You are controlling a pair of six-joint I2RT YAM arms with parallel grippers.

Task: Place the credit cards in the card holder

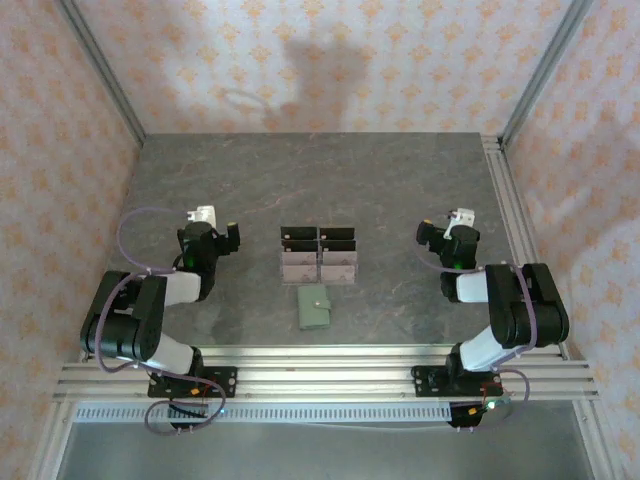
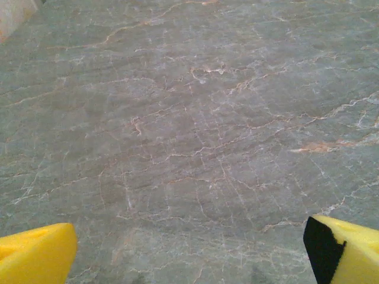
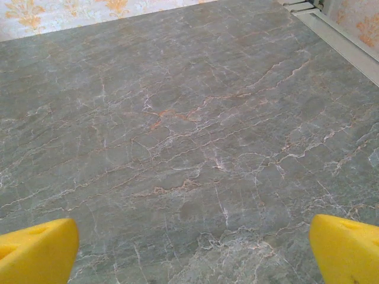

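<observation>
both left fingers (image 2: 35, 254) and right fingers (image 3: 35, 251) spread, empty; card holder (image 1: 316, 308) shut, near credit cards (image 1: 300, 266).

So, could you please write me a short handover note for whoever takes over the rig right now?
Left gripper: open, empty, over bare table, left of the cards.
Right gripper: open, empty, over bare table, right of the cards.
Cards: grouped mid-table in two rows, black ones behind, pale ones in front.
Wallet: closed, lying flat just on the near side of the cards.
Done: nothing yet; no card is in the wallet.
Left: open the wallet, then move each card into it.
</observation>
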